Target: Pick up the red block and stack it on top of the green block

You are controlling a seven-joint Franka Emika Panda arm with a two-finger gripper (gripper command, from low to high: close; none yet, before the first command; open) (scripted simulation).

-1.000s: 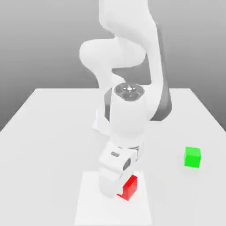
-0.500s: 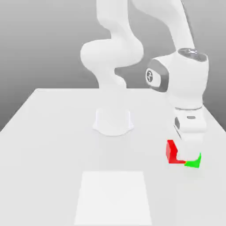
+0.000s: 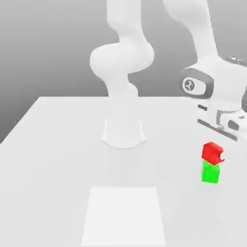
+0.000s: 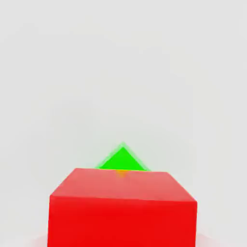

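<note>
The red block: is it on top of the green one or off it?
On top: the exterior view shows the red block directly above the green block, turned askew to it.

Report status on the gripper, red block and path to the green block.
Gripper beside red block, fingertips indistinct. Red block at green block's top, turned askew to it. Nothing seen in the way.

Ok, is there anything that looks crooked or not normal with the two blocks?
Yes. The red block sits askew over the green block: it is twisted relative to it, and a green corner sticks out beside it.
</note>
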